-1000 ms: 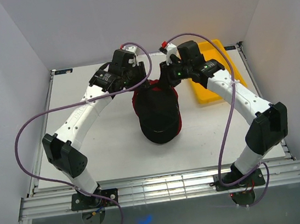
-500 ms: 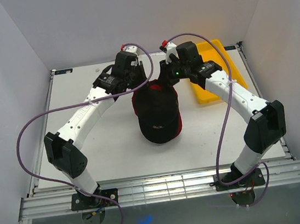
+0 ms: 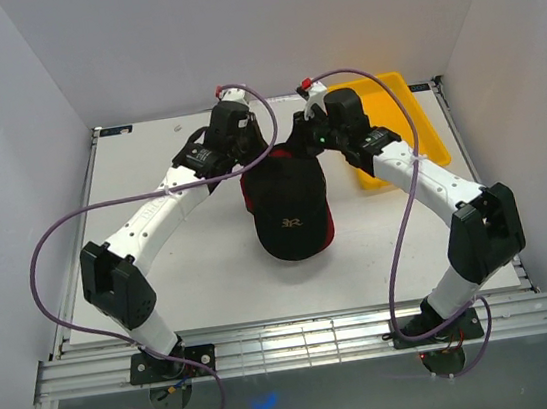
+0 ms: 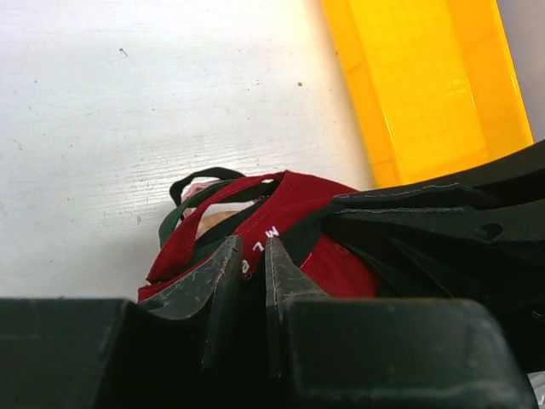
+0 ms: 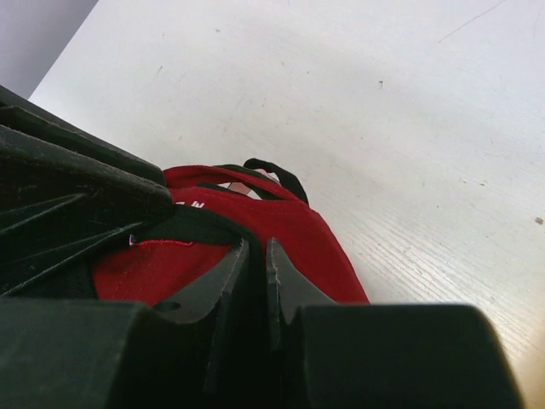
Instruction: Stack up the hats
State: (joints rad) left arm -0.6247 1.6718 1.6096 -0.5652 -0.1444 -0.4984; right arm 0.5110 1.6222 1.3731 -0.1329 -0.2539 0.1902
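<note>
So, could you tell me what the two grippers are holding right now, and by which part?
The left gripper and right gripper each look shut on the black cap, pinching its back edge on either side, above the red cap.

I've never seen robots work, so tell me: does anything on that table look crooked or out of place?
Nothing stands out. The black cap sits on top of the red cap, whose edge just peeks out beside it.

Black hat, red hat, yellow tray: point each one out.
black hat (image 3: pixel 288 198): top external view, crown above the logo.
red hat (image 5: pixel 298 230): right wrist view, side of crown.
yellow tray (image 4: pixel 426 85): left wrist view, bare floor.
</note>
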